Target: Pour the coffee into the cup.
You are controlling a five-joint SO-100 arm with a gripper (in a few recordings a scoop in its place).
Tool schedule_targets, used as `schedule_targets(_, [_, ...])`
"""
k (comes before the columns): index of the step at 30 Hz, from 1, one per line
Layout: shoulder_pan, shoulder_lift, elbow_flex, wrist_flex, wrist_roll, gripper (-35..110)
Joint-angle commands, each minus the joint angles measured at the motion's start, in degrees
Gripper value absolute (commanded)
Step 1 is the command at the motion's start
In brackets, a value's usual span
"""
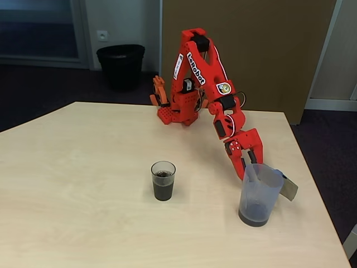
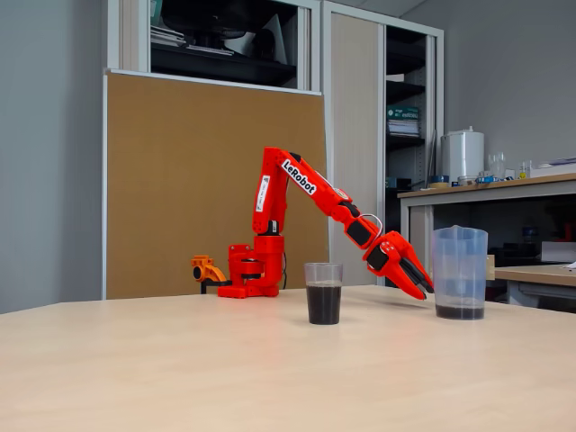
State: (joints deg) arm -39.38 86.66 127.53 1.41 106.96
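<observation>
We are seeing the cup (image 1: 163,180) standing upright near the middle of the worktop (image 1: 72,184), and it is holding the coffee (image 1: 163,191) up to more than half of its height. The pitcher (image 1: 259,194) is standing well apart from it, near the right edge of the worktop in a fixed view, and a thin dark layer is lying at its bottom.

The tool (image 1: 249,167) is pointing down beside the lower wall of the pitcher, on the side away from the taped handle (image 1: 289,188). Both fingers seem to be outside the wall, but from these angles we cannot tell how wide the jaws are standing, nor whether they are touching it.

We are judging the pouring as mostly done, so the risks are now around the pitcher. If the tool comes to grip only the thin plastic wall, the pitcher may be slipping or twisting when it is lifted. If the arm is pushing sideways, the light pitcher may be tipping toward the worktop edge and spilling the rest. A wide swing toward the cup could also be knocking it over.
</observation>
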Motion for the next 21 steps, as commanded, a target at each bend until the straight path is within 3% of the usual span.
schedule_targets(1, [0.53,9.05,5.19,1.23,-4.48,4])
schedule_targets(8, [2.99,30.94,27.25,-5.54,-26.72,0])
schedule_targets(21, [14.24,61.35,51.42,-1.05,-74.53,0])
